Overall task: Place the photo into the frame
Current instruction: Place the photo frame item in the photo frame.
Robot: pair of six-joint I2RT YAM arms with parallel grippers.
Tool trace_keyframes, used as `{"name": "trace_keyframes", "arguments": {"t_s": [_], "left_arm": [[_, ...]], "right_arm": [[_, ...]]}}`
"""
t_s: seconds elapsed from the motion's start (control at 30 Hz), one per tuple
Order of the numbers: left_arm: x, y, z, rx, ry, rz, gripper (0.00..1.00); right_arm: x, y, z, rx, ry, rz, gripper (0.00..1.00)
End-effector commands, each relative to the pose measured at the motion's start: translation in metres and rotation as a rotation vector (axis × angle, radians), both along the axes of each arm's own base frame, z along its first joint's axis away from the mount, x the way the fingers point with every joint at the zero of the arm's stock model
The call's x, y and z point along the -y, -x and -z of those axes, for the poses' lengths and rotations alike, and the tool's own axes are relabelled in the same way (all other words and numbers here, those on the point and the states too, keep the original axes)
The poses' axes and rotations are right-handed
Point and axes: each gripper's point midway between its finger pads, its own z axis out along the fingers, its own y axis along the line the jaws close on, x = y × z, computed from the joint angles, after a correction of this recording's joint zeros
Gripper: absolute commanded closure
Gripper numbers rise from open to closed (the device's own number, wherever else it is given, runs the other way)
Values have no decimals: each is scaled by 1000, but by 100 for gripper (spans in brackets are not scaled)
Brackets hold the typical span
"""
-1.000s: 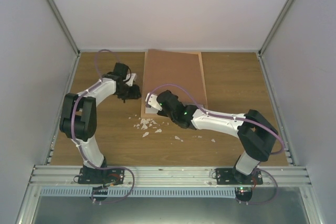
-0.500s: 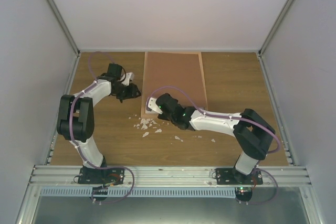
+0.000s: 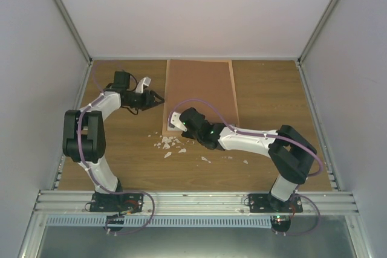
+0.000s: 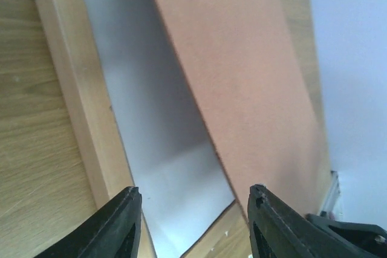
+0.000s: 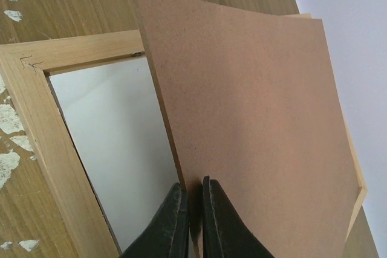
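Right arm has the action here: its jaws (image 5: 193,184) are pinched shut on the near edge of the brown backing board (image 5: 254,101), close to its near-left corner, holding that side tilted up off the frame (image 5: 36,125). The frame lies flat in the middle of the worktop (image 3: 272,89), towards the far edge, mostly covered by the board from above. Inside the wood rails there's a plain white sheet (image 5: 115,149). That could be the photo lying face down, but no printed picture shows, so I can't say for sure. Left jaws (image 4: 193,190) stand open with nothing between them, just beside the frame's left rail and pointing at the gap under the raised board. White scraps (image 3: 168,144) litter the worktop off the frame's near-left corner. This looks like the backing-board stage. If the photo is seated, the next move calls for lowering the board squarely inside the rails without dragging the sheet, with the left jaws steadying the edge.
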Motion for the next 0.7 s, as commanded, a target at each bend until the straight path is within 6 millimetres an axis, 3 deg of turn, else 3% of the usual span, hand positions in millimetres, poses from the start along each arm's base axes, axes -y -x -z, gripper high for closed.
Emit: {"name": "trace_keyframes", "arguments": {"t_s": [0.0,0.1,0.33,0.67], "left_arm": [[10,-9,-22,27,184,45,48],[19,-9,-23,0,281,78,45],[28,-11,0,-87,292,74,47],[50,-15,-5,-87,348,140,61]], "right_arm": [[-1,5,19,-75,-38,31,94],[-2,5,19,-76,-36,31,93],[-5,4,13,-74,-48,30,93],[-5,4,16,-73,-41,27,91]]}}
